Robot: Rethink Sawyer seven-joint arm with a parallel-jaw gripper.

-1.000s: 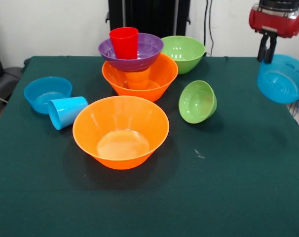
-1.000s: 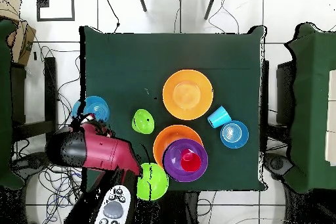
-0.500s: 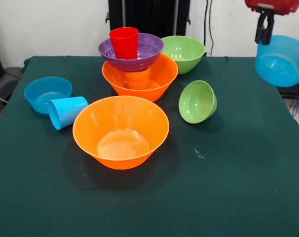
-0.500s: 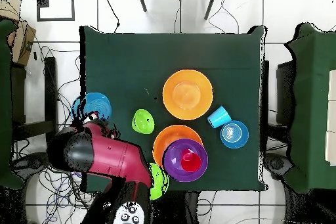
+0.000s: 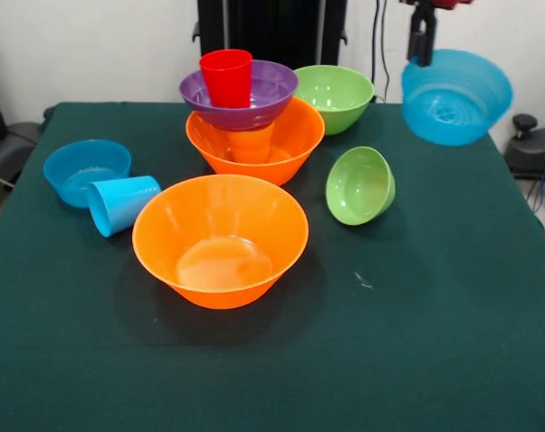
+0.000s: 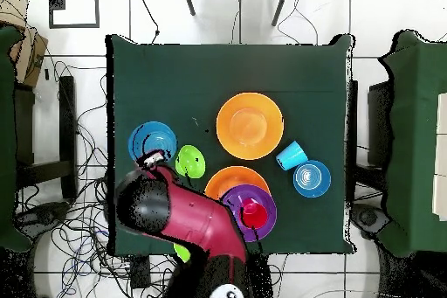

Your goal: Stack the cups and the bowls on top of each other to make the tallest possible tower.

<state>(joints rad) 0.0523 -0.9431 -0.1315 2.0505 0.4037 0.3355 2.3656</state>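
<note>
1. The gripper [image 5: 423, 49] hangs at the top right of the front view, clamped on the rim of a small blue bowl [image 5: 456, 97] that is tilted and held in the air above the table [image 5: 452, 342].
2. The tower [image 5: 247, 112] stands at the far side of the table: a large orange bowl [image 5: 290, 144] at the base, an orange cup [image 5: 252, 144] inside it, a purple bowl [image 5: 268, 94] on that cup, and a red cup [image 5: 226, 77] standing upright in the purple bowl.
3. A large green bowl [image 5: 335, 94] sits just beside the tower.
4. A small green bowl [image 5: 360, 185] lies tipped on its side near the middle.
5. A second large orange bowl [image 5: 220, 238] sits upright in front of the tower.
6. A light blue cup [image 5: 121, 203] lies on its side, touching another small blue bowl [image 5: 85, 170]
7. In the overhead view the red and black arm [image 6: 188, 225] covers part of the table's near edge
</note>
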